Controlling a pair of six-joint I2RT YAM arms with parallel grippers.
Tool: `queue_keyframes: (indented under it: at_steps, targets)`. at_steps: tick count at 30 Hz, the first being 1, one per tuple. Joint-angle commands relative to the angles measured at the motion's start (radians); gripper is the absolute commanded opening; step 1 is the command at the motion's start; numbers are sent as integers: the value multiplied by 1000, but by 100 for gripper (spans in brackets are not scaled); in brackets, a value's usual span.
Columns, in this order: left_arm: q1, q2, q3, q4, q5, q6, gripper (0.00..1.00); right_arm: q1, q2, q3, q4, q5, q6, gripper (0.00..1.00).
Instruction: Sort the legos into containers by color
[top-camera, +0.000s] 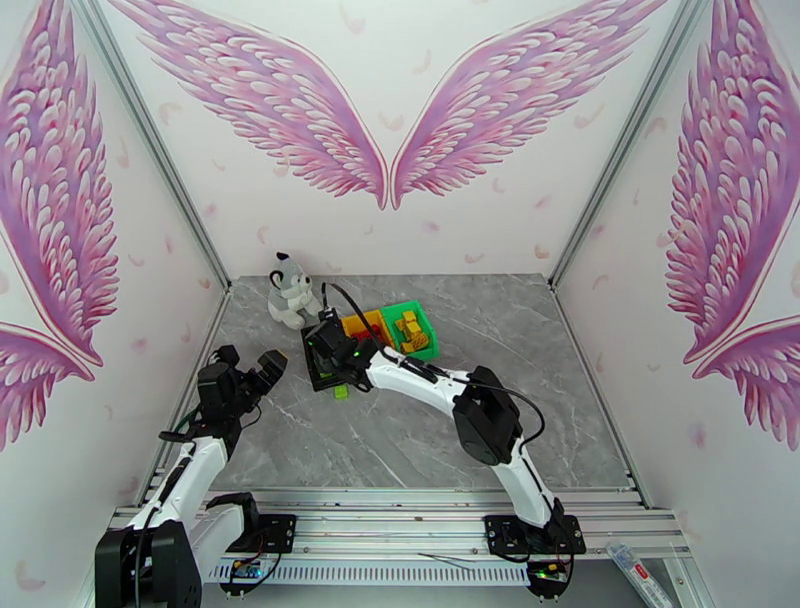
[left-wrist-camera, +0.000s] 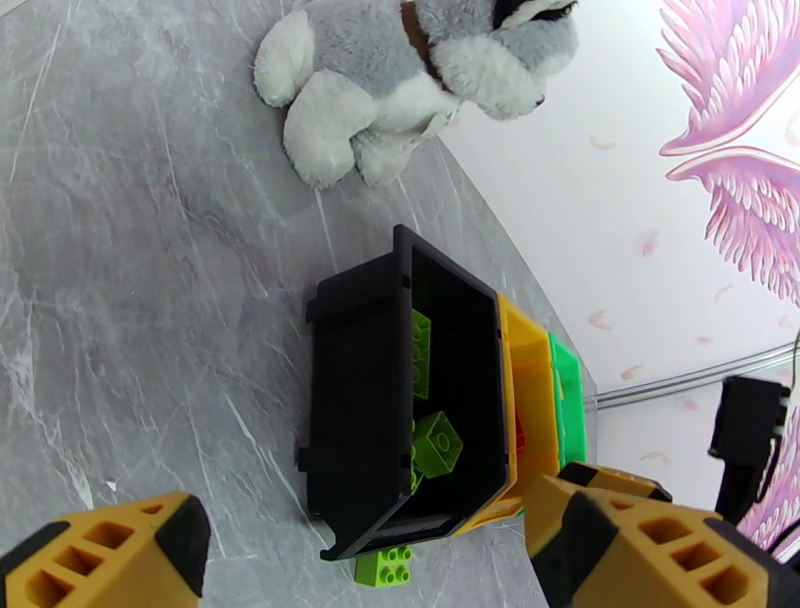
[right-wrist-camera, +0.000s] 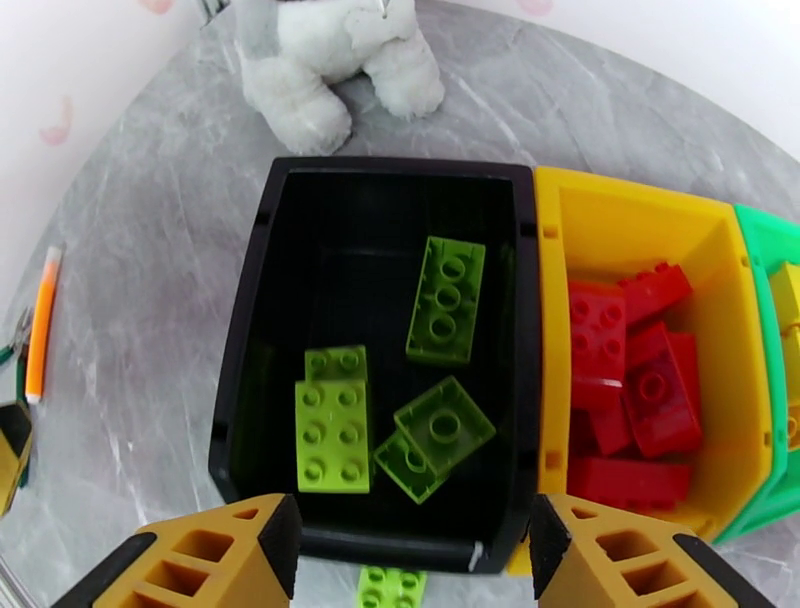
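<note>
Green bricks (right-wrist-camera: 443, 300) sit in the black bin (right-wrist-camera: 250, 330) below the right gripper (right-wrist-camera: 410, 540), fingers apart and empty. A stray brick (right-wrist-camera: 392, 588) at the bin's six o'clock probably wants picking next. The left gripper (left-wrist-camera: 365, 520) waits, fingers spread wide.

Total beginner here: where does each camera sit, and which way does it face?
Top external: high behind, looking down on the table; left arm and right arm show.
Left wrist: on the left arm, facing black bin and plush toy; left tool at bottom.
Right wrist: above the black bin, looking down at green bricks; right tool at bottom.
Shared: both wrist views catch the loose green brick.
</note>
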Motion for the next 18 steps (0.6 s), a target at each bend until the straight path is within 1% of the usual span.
queue_keyframes:
  at_steps: [1,9,13,18]
  targets:
    - [-22,-6,8,10,5,27,99,14,-96,-98,74,4,-1,69]
    - [-75,14,25,-3,-31,51,99,27,-165,-284,159,0,32,75]
    - [-89,13,26,-10,-49,58,99,36,-152,-332,184,1,50,77]
    - [-98,19,30,-10,-55,61,99,49,-114,-360,218,-13,76,77]
